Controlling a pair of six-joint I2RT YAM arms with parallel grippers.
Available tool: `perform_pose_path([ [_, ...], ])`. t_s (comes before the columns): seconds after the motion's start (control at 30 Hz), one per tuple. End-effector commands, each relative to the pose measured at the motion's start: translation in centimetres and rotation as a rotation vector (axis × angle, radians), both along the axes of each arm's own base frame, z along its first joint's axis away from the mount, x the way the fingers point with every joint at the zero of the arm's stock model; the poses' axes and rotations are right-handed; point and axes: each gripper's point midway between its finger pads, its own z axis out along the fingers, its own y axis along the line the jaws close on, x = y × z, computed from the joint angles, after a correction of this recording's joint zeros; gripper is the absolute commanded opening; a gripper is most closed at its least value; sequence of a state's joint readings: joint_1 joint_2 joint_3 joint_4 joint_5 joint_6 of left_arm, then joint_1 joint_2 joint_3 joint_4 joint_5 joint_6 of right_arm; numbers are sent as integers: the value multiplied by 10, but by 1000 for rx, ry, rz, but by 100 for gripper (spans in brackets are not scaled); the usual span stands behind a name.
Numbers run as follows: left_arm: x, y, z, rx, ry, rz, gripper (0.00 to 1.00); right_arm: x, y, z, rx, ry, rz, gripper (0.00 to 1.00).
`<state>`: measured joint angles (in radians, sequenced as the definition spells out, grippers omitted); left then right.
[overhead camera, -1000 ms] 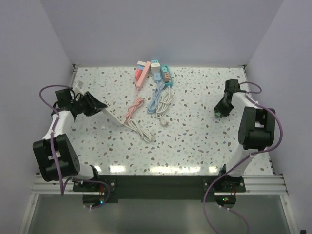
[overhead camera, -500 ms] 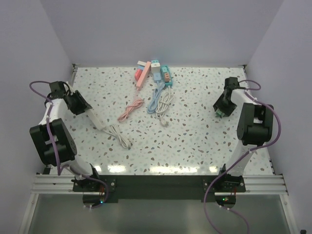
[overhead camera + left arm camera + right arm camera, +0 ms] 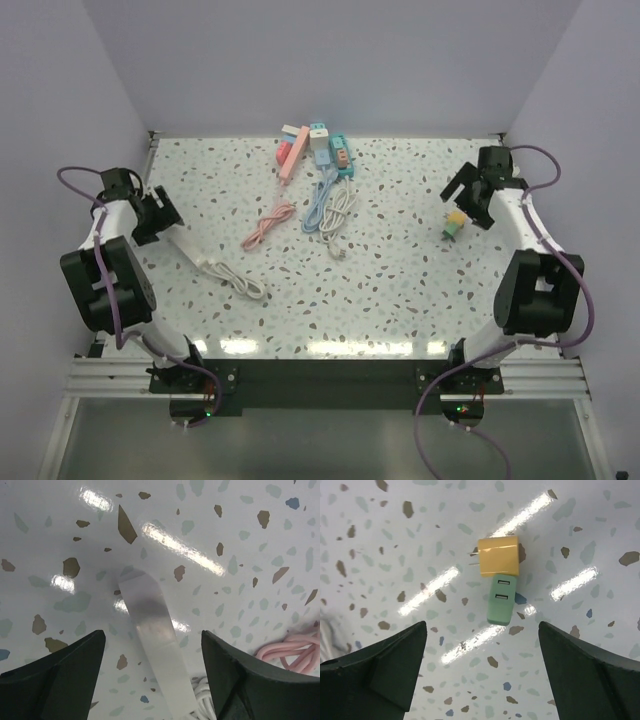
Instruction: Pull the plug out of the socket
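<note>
The plug [image 3: 498,556] is a yellow block with two prongs, joined to a green USB part [image 3: 502,600]. It lies loose on the table at the right [image 3: 455,225]. My right gripper [image 3: 482,625] hovers open above it, touching nothing [image 3: 471,203]. The white socket strip [image 3: 152,630] lies flat on the table at the left [image 3: 195,253], its white cable [image 3: 245,285] trailing toward the front. My left gripper [image 3: 152,640] stands open over the strip, jaws apart on either side and clear of it [image 3: 155,215].
A cluster of coloured power strips and plugs [image 3: 318,148] sits at the back centre. A pink cable [image 3: 268,222] and a blue and white cable bundle [image 3: 332,208] lie in front of it. Walls close in the table's left, right and back.
Both grippers opened. The left let go of the white socket strip, which now lies on the table. The right released the plug and drew back from it.
</note>
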<state>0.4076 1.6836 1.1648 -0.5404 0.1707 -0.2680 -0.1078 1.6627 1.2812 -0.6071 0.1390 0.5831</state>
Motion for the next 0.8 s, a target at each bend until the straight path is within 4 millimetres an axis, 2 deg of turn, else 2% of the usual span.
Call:
perform_pose_path([
  [0.0,8,-3,49,22,-157,-10,84,0,18,33,56,-124,73,97],
  [0.03,5,-9,51,-4,-171,-4,84,0,24,40,68,-148,97,96],
  [0.1,9,-32,71,-51,-263,-65,81,-2,41,41,92,-154,161,90],
  [0.13,7,-43,69,-82,-269,-79,67,-4,61,38,162,-157,240,86],
  [0.17,8,-55,76,-102,-295,-111,56,-2,77,38,184,-166,300,81],
  [0.2,12,-77,80,-134,-315,-172,43,-5,86,36,191,-154,349,78],
  [0.23,14,-90,81,-154,-321,-198,22,-9,113,32,217,-138,437,74],
  [0.3,24,-125,80,-180,-331,-291,12,-11,137,30,211,-138,531,72],
  [0.33,28,-136,82,-195,-341,-316,5,-13,149,28,211,-128,570,72],
  [0.37,34,-152,77,-212,-335,-359,4,-14,173,24,218,-115,644,72],
  [0.43,40,-166,74,-224,-333,-387,1,-15,192,18,205,-83,693,72],
  [0.47,42,-172,63,-229,-313,-396,0,-15,209,22,198,-88,740,72],
  [0.5,43,-181,57,-228,-297,-415,0,-15,217,8,196,-50,758,72],
  [0.57,42,-183,35,-222,-239,-418,0,-16,237,6,179,-31,803,73],
  [0.6,39,-184,26,-217,-212,-413,0,-17,242,-2,166,-10,819,73],
  [0.7,17,-186,-8,-226,-122,-395,0,-21,260,-10,154,12,862,73],
  [0.77,7,-184,-19,-220,-94,-383,0,-25,267,-14,156,22,876,73],
])
